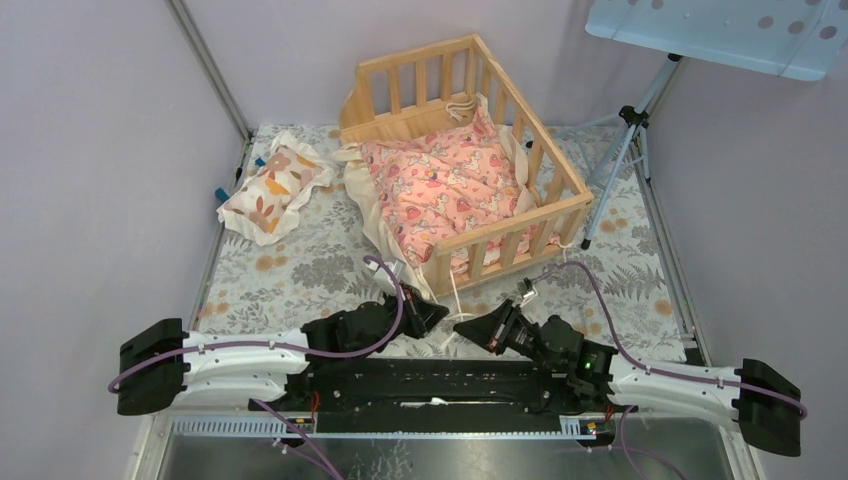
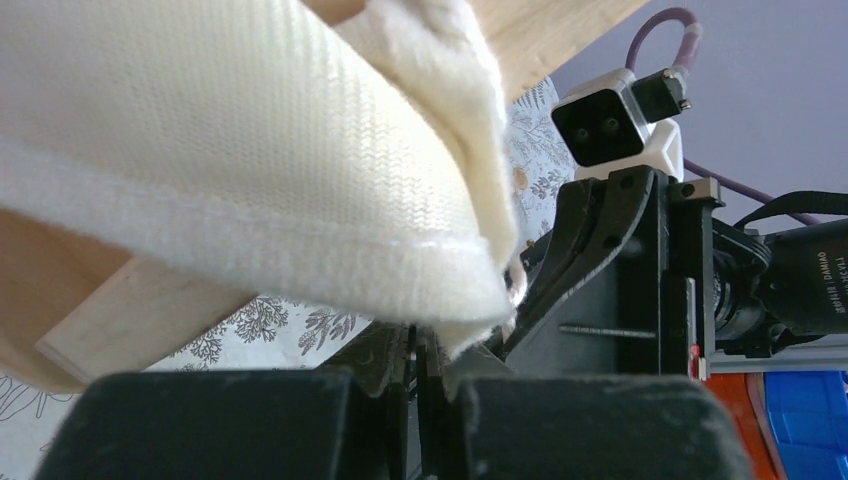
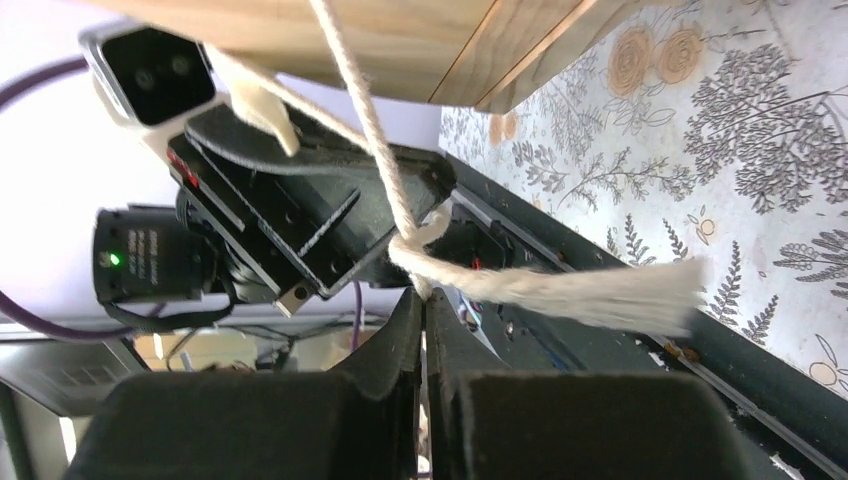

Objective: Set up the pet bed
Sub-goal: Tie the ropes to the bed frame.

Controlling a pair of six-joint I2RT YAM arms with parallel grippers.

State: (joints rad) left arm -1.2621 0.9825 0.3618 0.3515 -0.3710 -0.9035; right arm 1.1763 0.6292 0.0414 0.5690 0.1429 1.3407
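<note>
The pet bed [image 1: 415, 56], a light wood frame with slatted rails, stands at the back middle of the table. A pink cushion [image 1: 445, 180] lies inside it, and its cream ruffle [image 2: 250, 150] spills over the bed's left side. Both grippers meet tip to tip at the bed's near corner. My left gripper [image 1: 441, 311] [image 2: 432, 345] is shut, with the ruffle's corner draped over its tip. I cannot tell if the ruffle is pinched. My right gripper [image 1: 462, 327] [image 3: 421, 295] is shut on a white cord [image 3: 560, 285] that hangs knotted from the wood [image 3: 400, 40].
A small cream pillow [image 1: 272, 188] with orange leaves lies at the table's back left. A tripod [image 1: 625, 140] stands right of the bed under a pale blue board [image 1: 720, 30]. A floral cloth [image 1: 300, 270] covers the table. Walls close in on both sides.
</note>
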